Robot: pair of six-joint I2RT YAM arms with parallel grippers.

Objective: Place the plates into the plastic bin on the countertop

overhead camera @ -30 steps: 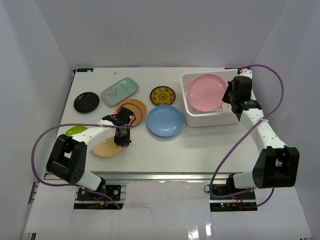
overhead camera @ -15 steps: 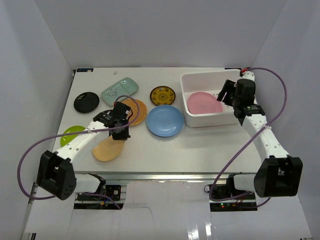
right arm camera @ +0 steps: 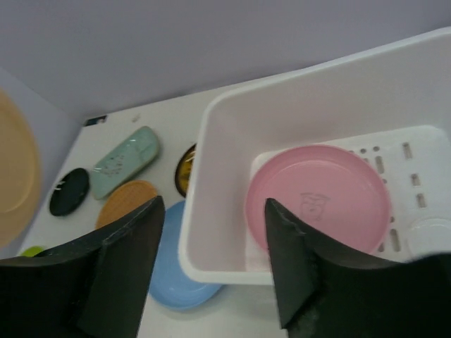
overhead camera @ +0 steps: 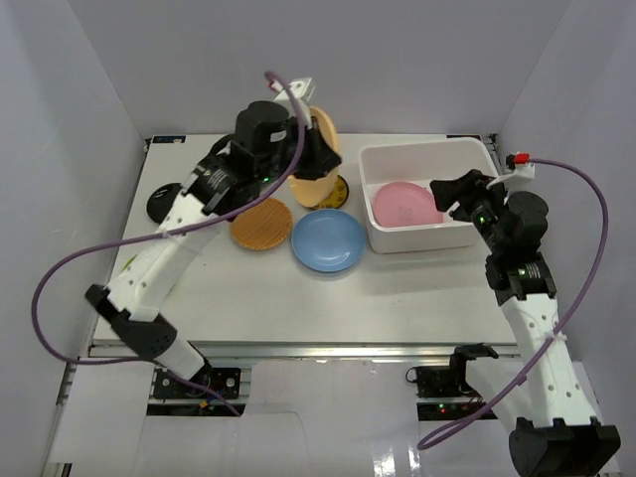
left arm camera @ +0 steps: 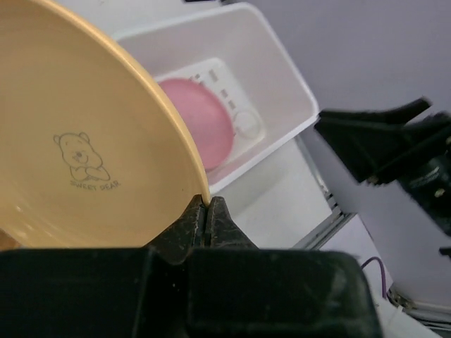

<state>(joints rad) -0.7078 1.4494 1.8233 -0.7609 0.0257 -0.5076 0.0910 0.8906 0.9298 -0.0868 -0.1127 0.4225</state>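
Observation:
My left gripper [left arm camera: 206,208] is shut on the rim of the tan plate [left arm camera: 84,141], holding it on edge high above the countertop [overhead camera: 397,288] just left of the plastic bin [overhead camera: 383,164]. The pink plate [overhead camera: 404,204] lies flat inside the bin. My right gripper [right arm camera: 215,203] hangs open and empty over the bin's near-right side. The blue plate [overhead camera: 328,239], woven orange plate [overhead camera: 261,225] and black plate [overhead camera: 159,204] lie on the countertop. The mint-green plate [right arm camera: 127,160] and yellow-and-dark plate [right arm camera: 187,169] show in the right wrist view.
White walls close in the countertop on three sides. A lime green plate [right arm camera: 32,251] peeks in near the left edge. The raised left arm [overhead camera: 214,184] crosses over the back-left plates. The right half of the bin floor [right arm camera: 423,176] is bare.
The left arm has lifted the tan plate off the countertop and swung it up and right toward the bin. The right gripper has opened, left the pink plate in the bin and drawn back.

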